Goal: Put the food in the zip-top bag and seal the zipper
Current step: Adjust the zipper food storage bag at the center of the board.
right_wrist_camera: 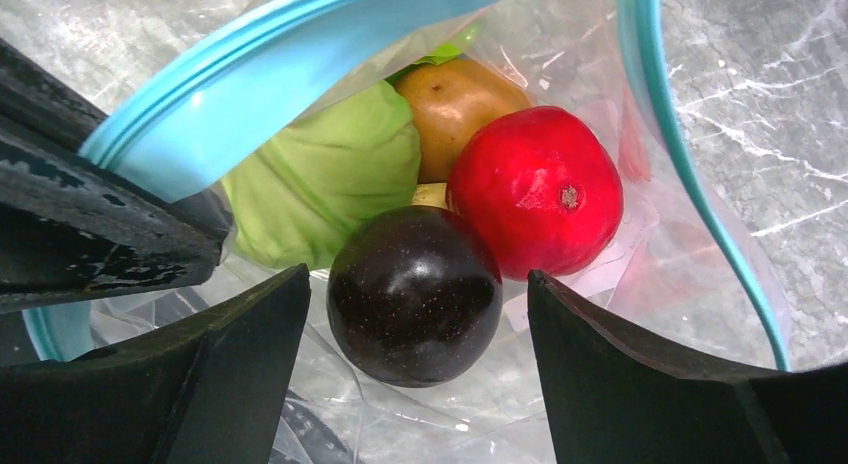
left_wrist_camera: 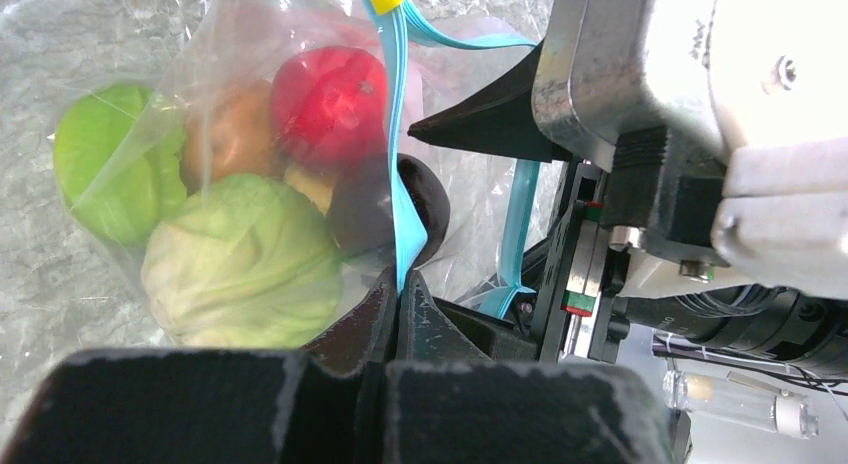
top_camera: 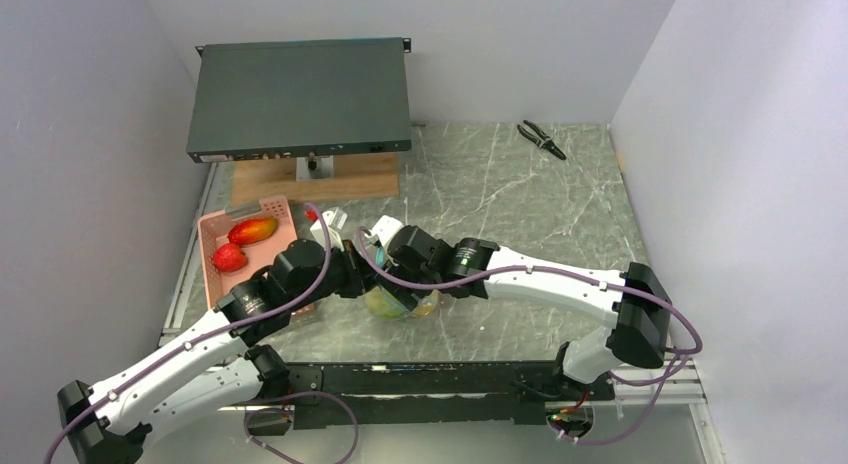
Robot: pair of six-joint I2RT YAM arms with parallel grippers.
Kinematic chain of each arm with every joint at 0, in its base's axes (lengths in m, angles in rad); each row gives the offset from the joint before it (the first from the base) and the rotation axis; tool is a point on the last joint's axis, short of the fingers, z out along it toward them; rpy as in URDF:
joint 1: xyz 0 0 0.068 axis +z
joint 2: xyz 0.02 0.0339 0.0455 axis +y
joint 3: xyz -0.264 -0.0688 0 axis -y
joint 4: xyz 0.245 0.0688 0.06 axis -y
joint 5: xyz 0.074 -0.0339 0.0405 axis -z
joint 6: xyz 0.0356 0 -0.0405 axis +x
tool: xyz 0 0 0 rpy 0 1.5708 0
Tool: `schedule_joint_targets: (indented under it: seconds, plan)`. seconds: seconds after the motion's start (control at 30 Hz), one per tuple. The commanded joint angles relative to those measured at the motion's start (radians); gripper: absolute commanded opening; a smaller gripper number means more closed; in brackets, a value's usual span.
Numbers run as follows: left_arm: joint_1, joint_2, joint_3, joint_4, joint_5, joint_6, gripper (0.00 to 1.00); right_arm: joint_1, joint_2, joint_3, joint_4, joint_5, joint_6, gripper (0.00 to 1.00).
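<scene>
The clear zip-top bag (left_wrist_camera: 130,134) lies on the table, holding two green leafy vegetables (left_wrist_camera: 245,264), a brownish-orange fruit (right_wrist_camera: 455,99), a red fruit (right_wrist_camera: 535,189) and a dark purple fruit (right_wrist_camera: 415,299). My left gripper (left_wrist_camera: 402,284) is shut on the teal zipper (left_wrist_camera: 395,134) strip, holding one side of the mouth up. The right gripper (right_wrist_camera: 417,274) is open inside the bag's mouth. Its fingers (right_wrist_camera: 620,374) stand either side of the purple fruit, apart from it. The other zipper edge (right_wrist_camera: 690,184) curves round on the right.
A pink basket (top_camera: 212,274) at the left holds a red fruit (top_camera: 229,257) and a yellow-red one (top_camera: 252,230). Behind it a dark flat box (top_camera: 300,94) rests on a wooden board (top_camera: 350,176). Pliers (top_camera: 541,139) lie at the far right.
</scene>
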Motion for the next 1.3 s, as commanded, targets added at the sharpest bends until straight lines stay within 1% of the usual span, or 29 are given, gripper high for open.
schedule_joint_targets:
  seconds: [0.0, 0.07, 0.2, 0.27, 0.3, 0.43, 0.63, 0.7, 0.8, 0.87, 1.07, 1.1, 1.17, 1.23, 1.27]
  plan:
    - [-0.001, -0.023, 0.003, 0.039, 0.0, 0.006, 0.0, 0.004, -0.01, -0.006, -0.007, 0.073, -0.015, 0.82]
    - [0.0, -0.025, 0.005, 0.034, 0.0, 0.008, 0.0, 0.004, -0.001, -0.007, -0.018, 0.087, -0.019, 0.82]
    - [0.0, -0.03, 0.0, 0.036, 0.0, 0.006, 0.0, 0.003, -0.006, -0.021, -0.006, 0.05, -0.015, 0.8]
    - [0.0, -0.029, -0.001, 0.037, 0.0, 0.004, 0.0, 0.003, -0.008, -0.03, 0.005, 0.019, -0.006, 0.77]
    - [0.0, -0.028, -0.003, 0.04, 0.0, 0.004, 0.0, 0.003, -0.011, -0.037, 0.014, -0.003, -0.001, 0.74]
    - [-0.001, -0.025, -0.01, 0.049, 0.006, -0.002, 0.0, 0.004, -0.026, -0.064, 0.057, -0.036, 0.021, 0.55]
    - [-0.001, -0.023, -0.008, 0.043, 0.003, 0.002, 0.0, 0.005, -0.076, -0.063, 0.094, -0.007, 0.014, 0.36]
    - [-0.001, -0.02, -0.007, 0.046, 0.004, 0.002, 0.0, 0.005, -0.096, -0.065, 0.124, 0.001, 0.007, 0.27]
    - [0.0, -0.014, -0.007, 0.051, 0.01, -0.001, 0.0, 0.005, -0.117, -0.07, 0.196, 0.02, 0.009, 0.07]
    - [0.0, -0.013, -0.008, 0.053, 0.013, -0.006, 0.0, 0.005, -0.127, -0.072, 0.235, 0.042, 0.023, 0.01]
    - [0.0, -0.033, -0.015, 0.056, 0.012, -0.017, 0.0, 0.003, -0.131, -0.14, 0.43, 0.125, 0.074, 0.0]
    - [0.0, -0.036, -0.015, 0.057, 0.012, -0.018, 0.0, 0.003, -0.125, -0.153, 0.464, 0.147, 0.082, 0.02]
    - [-0.001, -0.037, -0.014, 0.057, 0.012, -0.018, 0.0, 0.002, -0.103, -0.189, 0.554, 0.173, 0.083, 0.16]
    - [0.0, -0.035, -0.014, 0.058, 0.013, -0.019, 0.0, 0.003, -0.074, -0.198, 0.601, 0.191, 0.082, 0.23]
    - [0.0, -0.034, -0.014, 0.057, 0.014, -0.019, 0.0, 0.003, -0.059, -0.2, 0.612, 0.199, 0.084, 0.28]
